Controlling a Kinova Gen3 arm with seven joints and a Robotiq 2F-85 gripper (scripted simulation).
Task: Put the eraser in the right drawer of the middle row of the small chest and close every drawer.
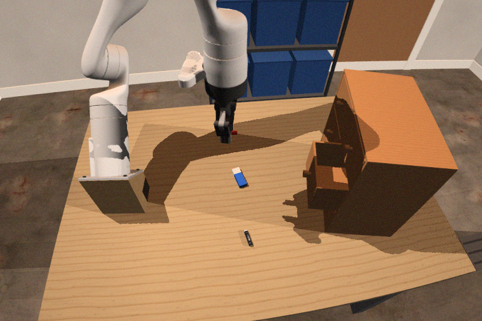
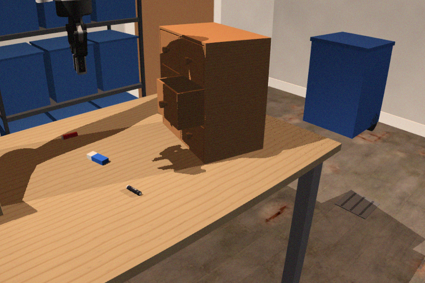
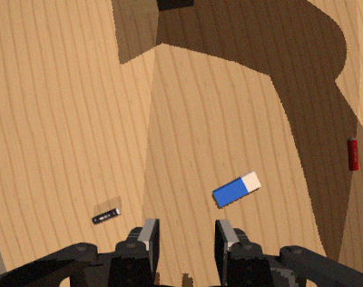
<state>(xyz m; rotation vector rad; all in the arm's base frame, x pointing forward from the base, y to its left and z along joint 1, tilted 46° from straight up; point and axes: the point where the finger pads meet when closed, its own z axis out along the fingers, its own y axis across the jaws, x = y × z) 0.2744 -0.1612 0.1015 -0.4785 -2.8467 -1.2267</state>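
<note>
A blue eraser with a white end (image 1: 240,178) (image 2: 98,158) (image 3: 231,192) lies flat on the table. The small orange-brown chest (image 1: 396,122) (image 2: 236,94) stands upright, its drawer fronts facing the robot's side. The right drawer of the middle row (image 1: 331,197) (image 2: 190,111) is pulled partly out and looks level; the part of its inside that shows in the top view is empty. The other drawers that show look pushed in. My gripper (image 1: 225,141) (image 2: 81,71) (image 3: 187,236) is partly open and empty, high above the table, behind the eraser in the top view. Its fingers point down.
A black cylinder (image 1: 248,238) (image 2: 134,190) (image 3: 106,216) lies nearer the front of the top view. A red cylinder (image 1: 234,132) (image 2: 70,135) (image 3: 353,154) lies towards the back, partly hidden by the fingers there. The arm's base block (image 1: 120,196) stands at the left.
</note>
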